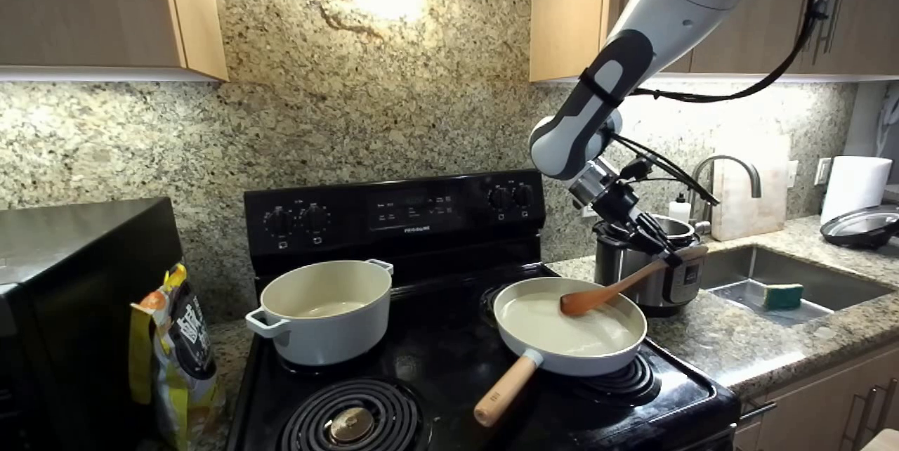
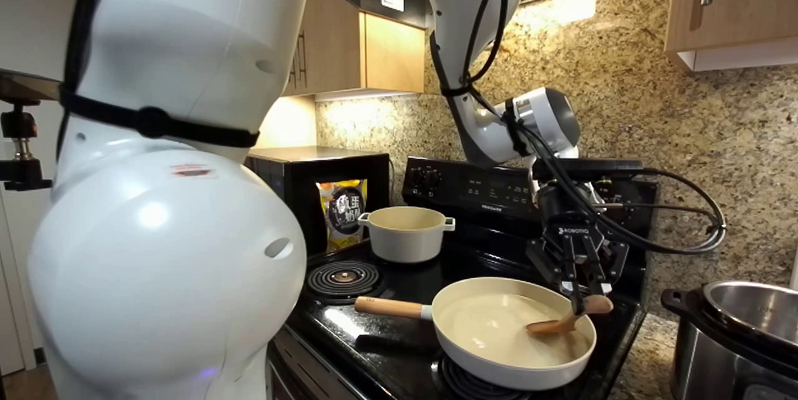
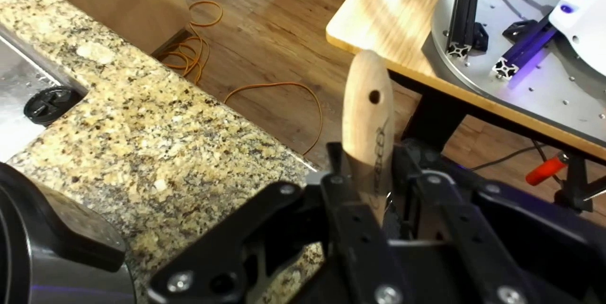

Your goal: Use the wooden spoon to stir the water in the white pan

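The white robot arm [image 2: 162, 232] looms over the kitchen, bending down above the black stove [image 1: 449, 345]. In the wrist view, a pale wooden desk [image 3: 393, 10] carries a round metal plate [image 3: 544, 91]. On the stove, over a coil burner [image 1: 635, 379], stands the white pan [image 1: 583, 365], its wooden handle [image 1: 509, 389] jutting out; I can hardly make out the clear water [image 2: 492, 328] inside. A deeper white pot [image 1: 330, 335] with two side handles is on one side of it, a steel pot [image 1: 621, 275] on the other, just beside the stove. A printed bag [image 2: 344, 219] stands beyond the deeper pot.

The wooden spoon [image 1: 618, 288] leans in the pan, broad head down inside, handle rising over the rim towards the steel pot. The fingers [image 2: 578, 304] are clamped on that handle near the top: the head sits below them, and the rounded end [image 3: 367, 105] with its hole pokes out past them.

I can read FRIGIDAIRE on the stove's back panel [image 1: 414, 216], ROBOTIQ just above the fingers, and Chinese characters on the bag, 蛋 and 奶 among them. Dark script along the spoon handle is too unclear to read.
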Controlling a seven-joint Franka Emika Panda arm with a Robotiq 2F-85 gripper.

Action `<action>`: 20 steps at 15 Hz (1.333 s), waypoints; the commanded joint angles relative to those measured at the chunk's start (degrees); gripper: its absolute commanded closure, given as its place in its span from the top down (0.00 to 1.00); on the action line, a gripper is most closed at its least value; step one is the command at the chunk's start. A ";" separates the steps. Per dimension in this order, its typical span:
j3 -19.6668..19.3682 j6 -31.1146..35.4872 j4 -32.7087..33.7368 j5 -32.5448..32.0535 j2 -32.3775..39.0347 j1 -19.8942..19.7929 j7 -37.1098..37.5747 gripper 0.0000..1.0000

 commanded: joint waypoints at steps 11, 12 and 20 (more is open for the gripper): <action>2.95 -2.83 4.89 -2.15 6.13 4.85 -1.00 0.07; 3.19 -3.00 4.88 -2.55 6.43 5.25 -1.11 0.07; 6.19 -4.92 -0.05 -9.93 5.39 7.14 -7.01 0.07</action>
